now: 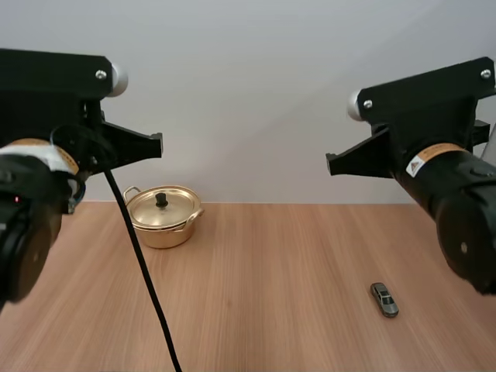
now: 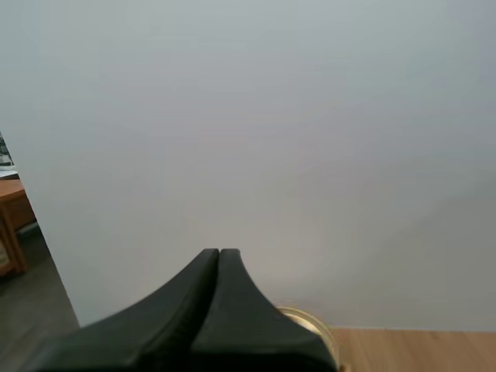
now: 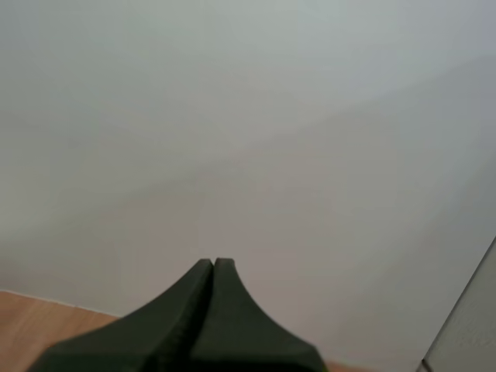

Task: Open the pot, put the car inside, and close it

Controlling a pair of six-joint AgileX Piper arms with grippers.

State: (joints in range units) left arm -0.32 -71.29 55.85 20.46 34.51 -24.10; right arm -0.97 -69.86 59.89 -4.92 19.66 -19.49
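Watching my left pincer (image 2: 219, 252) and right pincer (image 3: 213, 262), I am seeing each pressed shut into one dark wedge with nothing between the tips, both hanging above the wooden table (image 1: 271, 271). I am judging the small black knob (image 1: 161, 200) on the domed, shiny gold lid (image 1: 174, 208) of the pot (image 1: 163, 231), sitting far left, as a target that an off-centre pinch could slip from. The car (image 1: 384, 300), tiny, grey and smooth, is lying well apart at the near right, and a clumsy grasp risks sending it rolling.

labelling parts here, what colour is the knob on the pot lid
Black knob on a gold lid, best in the high view.
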